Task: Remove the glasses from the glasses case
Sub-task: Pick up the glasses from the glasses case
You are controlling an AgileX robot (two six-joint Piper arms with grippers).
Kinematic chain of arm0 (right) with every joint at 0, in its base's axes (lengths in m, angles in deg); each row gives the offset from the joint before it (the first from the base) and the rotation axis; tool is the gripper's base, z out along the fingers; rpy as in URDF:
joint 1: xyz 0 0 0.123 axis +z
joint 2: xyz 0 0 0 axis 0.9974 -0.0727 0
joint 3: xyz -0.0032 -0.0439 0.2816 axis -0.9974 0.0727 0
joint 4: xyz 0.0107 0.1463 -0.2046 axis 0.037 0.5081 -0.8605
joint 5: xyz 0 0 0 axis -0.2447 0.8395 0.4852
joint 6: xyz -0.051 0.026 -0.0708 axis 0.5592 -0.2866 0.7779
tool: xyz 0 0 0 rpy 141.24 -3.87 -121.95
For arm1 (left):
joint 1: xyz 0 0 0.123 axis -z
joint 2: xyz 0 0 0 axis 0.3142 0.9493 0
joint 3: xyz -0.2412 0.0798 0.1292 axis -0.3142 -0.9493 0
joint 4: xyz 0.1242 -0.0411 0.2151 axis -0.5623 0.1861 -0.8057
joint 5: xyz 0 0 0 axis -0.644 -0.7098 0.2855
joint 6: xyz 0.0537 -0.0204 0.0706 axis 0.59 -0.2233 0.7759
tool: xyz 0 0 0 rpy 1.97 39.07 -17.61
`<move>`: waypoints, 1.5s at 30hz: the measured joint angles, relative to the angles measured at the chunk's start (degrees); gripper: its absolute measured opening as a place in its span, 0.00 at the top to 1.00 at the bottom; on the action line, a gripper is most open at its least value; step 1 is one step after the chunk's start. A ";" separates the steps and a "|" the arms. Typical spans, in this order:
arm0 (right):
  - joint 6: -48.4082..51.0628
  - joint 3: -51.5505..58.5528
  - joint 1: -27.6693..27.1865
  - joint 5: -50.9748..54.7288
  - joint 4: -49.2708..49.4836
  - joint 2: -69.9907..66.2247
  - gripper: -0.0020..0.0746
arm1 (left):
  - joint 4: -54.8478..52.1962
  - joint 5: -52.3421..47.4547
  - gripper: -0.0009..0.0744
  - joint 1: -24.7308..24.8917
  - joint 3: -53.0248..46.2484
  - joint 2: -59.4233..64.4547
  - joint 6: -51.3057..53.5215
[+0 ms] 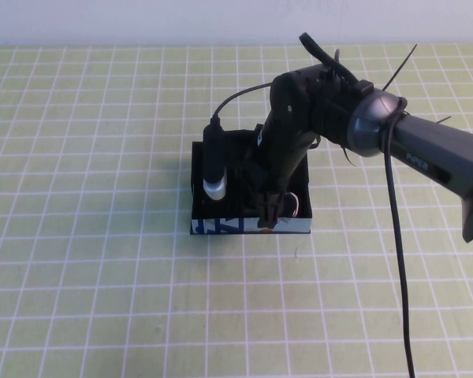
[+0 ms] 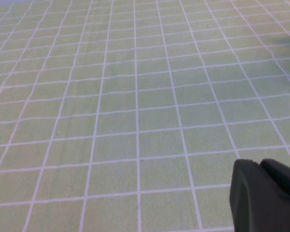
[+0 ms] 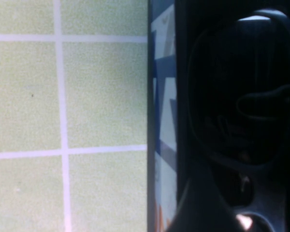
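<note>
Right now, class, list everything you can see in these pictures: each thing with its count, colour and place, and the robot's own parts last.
glasses case: one, black box with a white side printed blue and orange, middle of the mat.
glasses: one pair, black frame with dark lenses, lying inside the case.
mat: one, light green with a white grid, covering the table.
cable: one, black, trailing along the right arm.
right claw: one, black, lowered into the case at its printed side.
left claw: one, black, over bare mat, away from the case.

"PiPER" lettering on right arm (image 1: 437, 161); blue and orange marks on glasses case (image 1: 248, 226) unreadable.
</note>
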 joint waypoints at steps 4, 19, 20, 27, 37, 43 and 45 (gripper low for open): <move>0.00 0.00 0.00 -0.13 -0.03 -0.26 0.49 | 0.00 0.00 0.99 0.00 0.00 0.00 0.00; 0.00 0.00 0.00 0.88 -0.03 -0.91 0.55 | 0.00 0.00 0.99 0.00 0.00 0.00 0.00; 0.00 0.00 0.00 1.28 -0.03 -0.91 0.56 | 0.00 0.00 0.99 0.00 0.00 0.00 0.00; 0.00 -0.14 0.00 1.88 -0.03 -1.04 0.68 | 0.00 0.00 0.99 0.00 0.00 0.00 0.00; 0.00 -4.66 0.00 6.44 0.08 -1.17 0.90 | 0.00 0.00 0.99 0.00 0.00 0.00 0.00; -5.87 -4.76 0.13 9.31 0.60 1.41 0.90 | 0.00 0.00 0.99 0.00 0.00 0.00 0.00; -11.29 -4.76 0.49 10.06 0.38 3.54 0.90 | 0.00 0.00 0.99 0.00 0.00 0.00 0.00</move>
